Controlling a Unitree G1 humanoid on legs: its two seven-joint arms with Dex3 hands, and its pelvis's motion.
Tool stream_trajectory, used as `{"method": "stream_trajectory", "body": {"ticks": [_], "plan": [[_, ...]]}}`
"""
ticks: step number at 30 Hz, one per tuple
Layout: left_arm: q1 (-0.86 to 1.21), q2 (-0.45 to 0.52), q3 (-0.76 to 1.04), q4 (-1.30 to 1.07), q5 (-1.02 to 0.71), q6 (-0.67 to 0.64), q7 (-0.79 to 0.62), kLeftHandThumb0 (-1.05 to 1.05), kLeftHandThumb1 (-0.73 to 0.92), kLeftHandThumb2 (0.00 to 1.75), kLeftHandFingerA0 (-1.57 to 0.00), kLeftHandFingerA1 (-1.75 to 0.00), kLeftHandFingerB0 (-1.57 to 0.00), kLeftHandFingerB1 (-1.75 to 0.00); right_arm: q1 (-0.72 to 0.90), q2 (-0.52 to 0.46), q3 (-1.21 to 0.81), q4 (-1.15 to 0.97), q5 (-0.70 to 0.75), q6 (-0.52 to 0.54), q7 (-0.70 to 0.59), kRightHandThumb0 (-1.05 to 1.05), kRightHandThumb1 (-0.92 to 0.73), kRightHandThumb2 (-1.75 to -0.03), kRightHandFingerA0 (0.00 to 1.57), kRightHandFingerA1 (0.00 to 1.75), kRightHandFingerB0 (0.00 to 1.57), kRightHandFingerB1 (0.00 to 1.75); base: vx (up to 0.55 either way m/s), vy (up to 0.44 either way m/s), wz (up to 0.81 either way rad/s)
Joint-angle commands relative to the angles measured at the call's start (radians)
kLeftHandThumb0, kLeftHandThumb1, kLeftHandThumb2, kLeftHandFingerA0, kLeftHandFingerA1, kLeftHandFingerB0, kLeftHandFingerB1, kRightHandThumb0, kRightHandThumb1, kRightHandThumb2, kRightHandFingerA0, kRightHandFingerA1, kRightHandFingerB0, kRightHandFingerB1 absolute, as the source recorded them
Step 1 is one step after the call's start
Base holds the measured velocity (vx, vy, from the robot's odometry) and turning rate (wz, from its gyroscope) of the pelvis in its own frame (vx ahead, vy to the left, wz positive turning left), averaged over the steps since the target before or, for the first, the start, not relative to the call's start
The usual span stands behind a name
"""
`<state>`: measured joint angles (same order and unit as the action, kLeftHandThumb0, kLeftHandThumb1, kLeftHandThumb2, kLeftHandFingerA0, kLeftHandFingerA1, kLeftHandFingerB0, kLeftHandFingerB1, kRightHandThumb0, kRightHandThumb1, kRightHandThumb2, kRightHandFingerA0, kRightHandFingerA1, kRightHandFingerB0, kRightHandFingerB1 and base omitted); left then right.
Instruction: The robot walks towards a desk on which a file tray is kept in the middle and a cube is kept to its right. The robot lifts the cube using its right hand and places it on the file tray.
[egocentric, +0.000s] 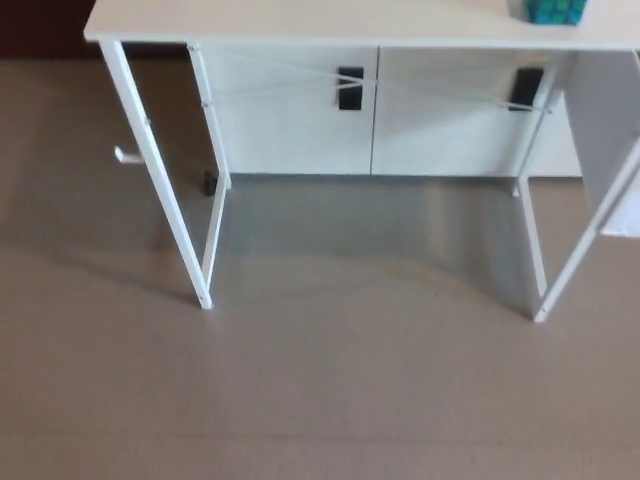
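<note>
- thin white metal desk legs (160, 180): slanted; walk in square between them and stop short.
- smooth white flat desk top (300, 20): you see only its front strip, file tray not in view.
- teal blocky cube (557, 10): on the desk top, far right, cropped by the frame's top edge.
- left hand, right hand: out of view, can't tell finger state.

Desk top (300, 20): smooth, matt white board. Legs (163, 190): thin, white, painted metal by the look. Floor (320, 400): smooth grey-brown, faint sheen. Cube (556, 10): teal, looks plastic.

We see soft, even light, a slightly blurred picture, and faint shadow under the desk (300, 20) on the floor (320, 400).
</note>
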<state>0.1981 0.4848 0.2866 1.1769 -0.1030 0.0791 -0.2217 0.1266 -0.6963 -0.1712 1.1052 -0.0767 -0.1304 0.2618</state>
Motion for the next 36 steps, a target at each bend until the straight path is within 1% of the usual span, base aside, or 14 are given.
{"method": "stream_trajectory", "body": {"ticks": [1,3,4,8,9,10,11,14,15,18,20,32,33,36], "plan": [[-0.005,0.016,0.014,0.014,-0.011,-0.037,-0.017,-0.95,0.62,1.08,-0.1,-0.74,-0.06,-0.65,0.004,0.011,-0.019,0.039,0.037,-0.023,0.043,-0.63,-0.59,-0.58,0.53,0.49,0.16,0.37,0.35,-0.018,-0.1],[0.003,0.014,0.018,0.009,-0.013,-0.048,-0.022,-0.95,0.62,1.08,-0.1,-0.74,-0.09,-0.67,-0.004,0.018,-0.052,0.059,0.075,-0.025,0.083,-0.59,-0.56,-0.57,0.47,0.5,0.14,0.37,0.33,0.04,-0.21],[-0.005,0.014,0.027,0.01,-0.02,-0.031,-0.022,-0.99,0.81,0.65,-0.02,-0.95,-0.09,-0.75,-0.012,0.022,-0.06,0.069,0.075,-0.017,0.08,-0.65,-0.47,-0.79,0.37,0.57,0.12,0.45,0.41,0.082,-0.21],[-0.004,0.009,0.048,0.018,-0.026,-0.054,-0.036,-0.96,0.62,1.02,-0.14,-0.74,-0.17,-0.65,-0.007,-0.007,-0.003,0.032,0.018,-0.007,0.076,-0.62,-0.61,-0.58,0.54,0.48,0.17,0.35,0.49,0.109,-0.27],[-0.006,0.01,0.043,0.02,-0.018,-0.054,-0.032,-0.98,0.81,0.65,-0.09,-0.87,-0.17,-0.69,-0.005,0.002,-0.022,0.029,0.041,0.0,0.072,-0.59,-0.58,-0.57,0.54,0.5,0.19,0.36,0.48,0.093,-0.29],[-0.009,0.008,0.051,0.015,-0.025,-0.043,-0.033,-0.95,0.6,1.0,-0.17,-0.77,-0.18,-0.67,-0.003,0.003,-0.024,0.013,0.044,0.008,0.063,-0.59,-0.58,-0.58,0.53,0.48,0.19,0.35,0.46,0.088,-0.24],[-0.01,0.007,0.054,0.013,-0.029,-0.042,-0.037,-0.96,0.81,0.65,-0.08,-0.87,-0.16,-0.71,-0.002,0.001,-0.022,0.004,0.042,0.013,0.062,-0.6,-0.55,-0.58,0.51,0.49,0.19,0.35,0.44,0.082,-0.14],[-0.019,0.01,0.024,0.032,0.006,-0.057,-0.009,-0.94,0.68,1.13,-0.19,-0.74,-0.21,-0.68,-0.002,0.008,-0.041,0.019,0.067,0.01,0.092,-0.6,-0.56,-0.58,0.46,0.48,0.14,0.36,0.28,-0.013,0.05],[-0.018,0.01,0.025,0.031,0.0,-0.061,-0.015,-0.94,0.84,0.65,-0.1,-0.91,-0.18,-0.76,-0.004,0.01,-0.048,0.018,0.074,0.021,0.094,-0.65,-0.46,-0.81,0.36,0.57,0.1,0.46,0.19,-0.089,0.11],[-0.019,0.011,0.035,0.031,-0.017,-0.052,-0.032,-0.96,0.82,0.64,-0.09,-0.94,-0.16,-0.78,0.01,0.003,-0.049,-0.011,0.076,0.038,0.122,-0.68,-0.49,-0.81,0.39,0.56,0.07,0.44,0.16,-0.165,0.17],[-0.031,0.007,0.04,0.037,-0.022,-0.043,-0.008,-0.94,0.62,1.1,-0.13,-0.74,-0.25,-0.71,0.009,-0.001,-0.037,-0.046,0.059,0.065,0.098,-0.61,-0.55,-0.58,0.48,0.48,0.17,0.37,0.2,-0.295,0.26],[-0.015,0.016,0.014,0.028,-0.009,-0.06,-0.019,-0.93,0.64,1.11,-0.22,-0.77,-0.2,-0.69,0.015,0.015,-0.056,-0.035,0.075,0.054,0.072,-0.54,-0.56,-0.57,0.5,0.49,0.24,0.37,0.21,-0.149,-0.01],[-0.017,0.011,0.032,0.028,-0.027,-0.051,-0.007,-0.96,0.61,1.1,-0.19,-0.76,-0.22,-0.69,0.012,0.011,-0.043,-0.026,0.058,0.048,0.07,-0.6,-0.47,-0.81,0.48,0.58,0.16,0.46,0.21,0.022,-0.13],[-0.02,0.015,0.025,0.032,-0.016,-0.059,0.001,-0.97,0.63,1.12,-0.25,-0.81,-0.17,-0.68,0.002,0.016,-0.038,-0.004,0.055,0.049,0.057,-0.55,-0.58,-0.58,0.53,0.47,0.23,0.34,0.22,0.101,-0.07]]}}
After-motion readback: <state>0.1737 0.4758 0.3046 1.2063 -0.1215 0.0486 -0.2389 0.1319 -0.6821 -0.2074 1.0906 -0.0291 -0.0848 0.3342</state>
